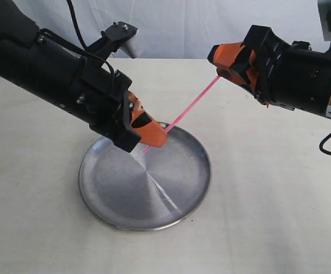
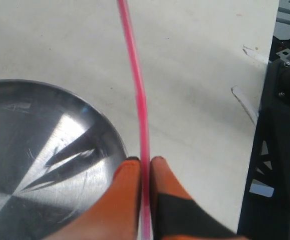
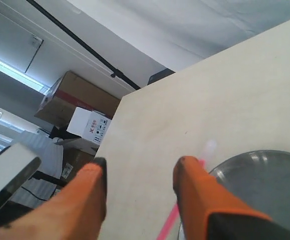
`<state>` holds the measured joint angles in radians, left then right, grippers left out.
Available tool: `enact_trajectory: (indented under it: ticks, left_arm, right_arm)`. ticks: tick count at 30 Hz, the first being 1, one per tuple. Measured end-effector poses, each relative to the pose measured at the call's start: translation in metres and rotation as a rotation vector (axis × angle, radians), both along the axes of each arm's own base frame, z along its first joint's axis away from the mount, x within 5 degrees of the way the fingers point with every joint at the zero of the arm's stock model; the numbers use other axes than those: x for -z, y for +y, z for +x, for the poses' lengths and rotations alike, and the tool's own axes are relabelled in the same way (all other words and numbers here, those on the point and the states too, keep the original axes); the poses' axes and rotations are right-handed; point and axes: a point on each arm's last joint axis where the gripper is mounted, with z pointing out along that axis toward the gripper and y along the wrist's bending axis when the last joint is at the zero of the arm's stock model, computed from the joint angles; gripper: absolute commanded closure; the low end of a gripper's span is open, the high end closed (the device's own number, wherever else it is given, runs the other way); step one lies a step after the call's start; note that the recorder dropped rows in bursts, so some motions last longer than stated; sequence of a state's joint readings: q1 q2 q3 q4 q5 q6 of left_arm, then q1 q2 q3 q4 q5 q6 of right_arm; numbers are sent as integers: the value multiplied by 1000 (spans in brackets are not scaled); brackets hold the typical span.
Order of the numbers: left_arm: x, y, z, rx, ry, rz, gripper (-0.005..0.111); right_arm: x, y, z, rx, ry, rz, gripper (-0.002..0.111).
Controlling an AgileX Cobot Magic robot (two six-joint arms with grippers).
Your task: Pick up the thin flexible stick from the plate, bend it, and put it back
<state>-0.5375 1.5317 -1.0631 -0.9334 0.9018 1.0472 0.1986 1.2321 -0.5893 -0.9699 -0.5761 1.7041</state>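
Holding the very thin bright pink plastic stick (image 1: 191,108) clear of the round shallow brushed-steel plate (image 1: 125,197): the pick-up looks done and the bend step is in hand. The left orange-fingered gripper (image 1: 154,136) hangs well above the plate, its jaws pinched tight on the stick's lower end, with no gap on either side in the left wrist view.

From that pinch the stick runs up and away from the plate, nearly straight with only a faint bow, to the right orange-fingered gripper (image 1: 227,67), which sits high and well clear of the plate. Its jaws stand apart. The stick's upper part lies between the fingers, close against one (contact uncertain), and the pale tip pokes past. There is no second hold and no bend yet.

Next move, by my judgement: bring the right jaws together on the upper end, then draw the two grippers toward each other so the rod bows or kinks. A rod this thin may slip from either pinch. After that, lower it onto the plate and release.
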Motion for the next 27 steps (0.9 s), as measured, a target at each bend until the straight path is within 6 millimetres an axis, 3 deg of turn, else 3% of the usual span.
enact_trajectory:
  ticks: [3, 9, 24, 27]
  left_arm:
    - [0, 0, 0, 2, 1, -2, 107]
    - [0, 0, 0, 2, 1, -4, 107]
    - [0, 0, -1, 10, 4, -5, 107]
    - [0, 0, -1, 15, -1, -5, 107]
  right_arm:
    - [1, -1, 0, 8, 5, -6, 71]
    - [3, -2, 1, 29, 19, -22, 109]
    - [5, -5, 2, 55, 37, -42, 109]
    - [5, -5, 2, 56, 34, -48, 101]
